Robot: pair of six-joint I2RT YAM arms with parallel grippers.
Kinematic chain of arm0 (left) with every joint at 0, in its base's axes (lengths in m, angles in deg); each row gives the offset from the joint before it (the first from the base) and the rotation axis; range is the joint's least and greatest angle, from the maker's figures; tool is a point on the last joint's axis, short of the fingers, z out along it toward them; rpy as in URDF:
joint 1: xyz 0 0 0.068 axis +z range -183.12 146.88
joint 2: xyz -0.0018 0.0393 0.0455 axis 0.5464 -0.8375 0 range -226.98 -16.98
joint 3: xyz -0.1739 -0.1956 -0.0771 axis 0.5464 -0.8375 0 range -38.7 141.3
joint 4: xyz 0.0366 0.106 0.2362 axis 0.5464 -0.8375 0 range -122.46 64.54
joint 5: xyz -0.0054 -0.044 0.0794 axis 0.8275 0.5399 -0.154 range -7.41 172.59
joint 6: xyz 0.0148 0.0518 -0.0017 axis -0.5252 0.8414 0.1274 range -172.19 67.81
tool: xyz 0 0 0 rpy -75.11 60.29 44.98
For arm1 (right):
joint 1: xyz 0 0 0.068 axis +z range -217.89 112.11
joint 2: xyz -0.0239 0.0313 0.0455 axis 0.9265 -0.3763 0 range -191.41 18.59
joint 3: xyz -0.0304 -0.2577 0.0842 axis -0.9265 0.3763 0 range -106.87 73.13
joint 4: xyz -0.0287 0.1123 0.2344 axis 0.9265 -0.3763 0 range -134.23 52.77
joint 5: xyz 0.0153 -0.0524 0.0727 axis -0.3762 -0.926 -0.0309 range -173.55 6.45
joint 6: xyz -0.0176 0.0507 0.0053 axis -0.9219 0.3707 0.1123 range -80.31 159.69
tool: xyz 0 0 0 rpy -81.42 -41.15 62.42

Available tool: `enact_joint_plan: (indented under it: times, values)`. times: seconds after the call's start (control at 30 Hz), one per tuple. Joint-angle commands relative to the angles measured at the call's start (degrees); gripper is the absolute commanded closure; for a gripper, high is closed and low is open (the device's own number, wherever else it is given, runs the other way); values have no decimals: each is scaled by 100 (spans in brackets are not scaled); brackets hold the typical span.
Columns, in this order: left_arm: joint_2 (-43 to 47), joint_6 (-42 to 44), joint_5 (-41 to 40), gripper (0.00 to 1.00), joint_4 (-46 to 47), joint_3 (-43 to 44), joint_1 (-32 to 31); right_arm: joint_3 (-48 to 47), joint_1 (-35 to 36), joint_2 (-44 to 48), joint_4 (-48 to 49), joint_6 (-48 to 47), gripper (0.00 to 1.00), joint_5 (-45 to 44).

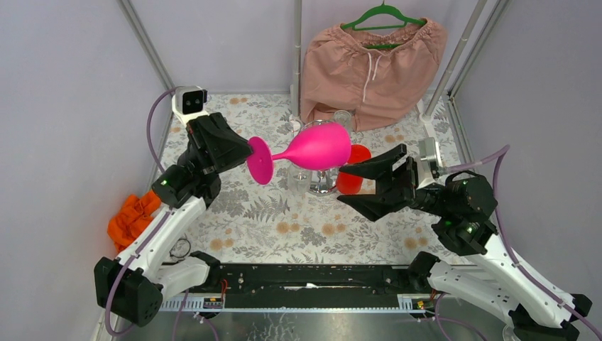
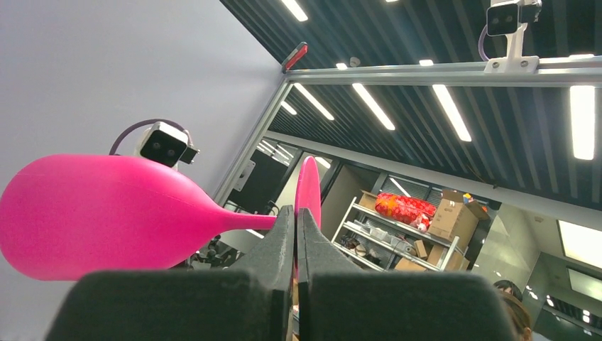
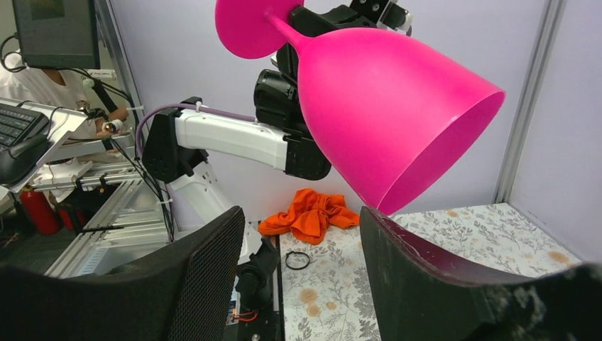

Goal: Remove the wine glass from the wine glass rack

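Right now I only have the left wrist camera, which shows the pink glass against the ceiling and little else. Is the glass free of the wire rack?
Observer: Yes. The right wrist view shows the wine glass up in the air, with no wire around its stem or in its mouth.
Operator: Where is the rack, then?
Observer: From above, the rack shows just below the bowl, which overlaps it in that picture. I cannot judge the height gap from there.
Operator: And the other arm?
Observer: The right gripper is open beside the rack and holds nothing. The mouth of the glass faces it.
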Motion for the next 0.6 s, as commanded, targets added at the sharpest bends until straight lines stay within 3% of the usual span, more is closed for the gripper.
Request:
enact_joint_plan:
  times: [0.0,0.33,0.57]
  values:
    - [130,-62,-115,100,430,-65,-37,-226,17,-176,227,-187,32,27]
    - [259,-73,-118,100,389,-116,-37,-489,23,-557,154,-420,32,-495]
    - [205,-79,-91,100,377,-158,-37,-500,24,-611,219,-672,26,-1012]
